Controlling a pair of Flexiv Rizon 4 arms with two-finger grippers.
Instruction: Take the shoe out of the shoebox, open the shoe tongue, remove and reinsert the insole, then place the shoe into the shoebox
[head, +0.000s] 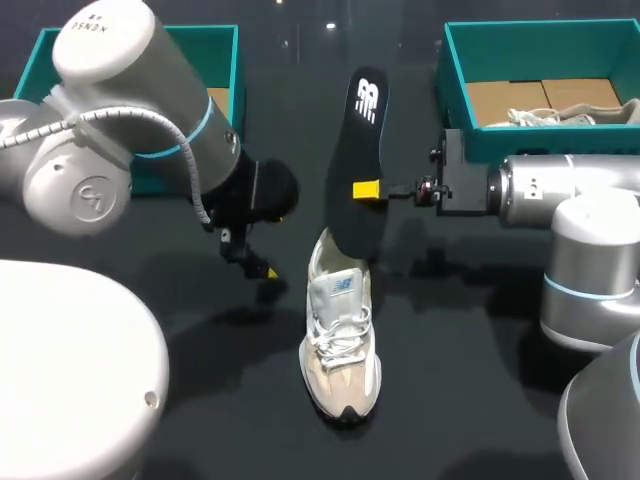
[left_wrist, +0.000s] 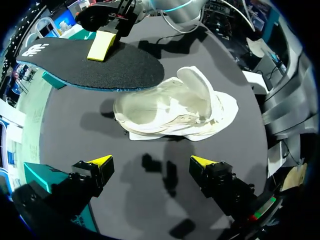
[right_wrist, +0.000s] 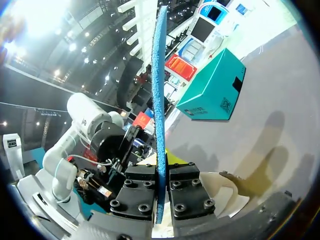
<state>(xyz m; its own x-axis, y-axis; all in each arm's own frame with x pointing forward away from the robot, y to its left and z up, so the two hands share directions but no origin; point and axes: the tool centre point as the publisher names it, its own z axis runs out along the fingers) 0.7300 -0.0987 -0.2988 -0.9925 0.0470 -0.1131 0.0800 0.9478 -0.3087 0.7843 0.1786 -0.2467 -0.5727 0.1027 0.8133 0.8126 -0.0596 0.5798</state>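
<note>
One black insole (head: 350, 140), blue underneath, above a cream shoe (head: 340, 345).

The counter (head: 450, 330) is a dark, matte, near-black surface that fills the head view from side to side. Soft-edged shadows (head: 230, 320) lie across it in several places, darker patches against a faint grey sheen. Toward the far side a small bright spot of light (head: 330, 25) shows. In the left wrist view the same surface looks dark grey, with sharper black shadows.
</note>
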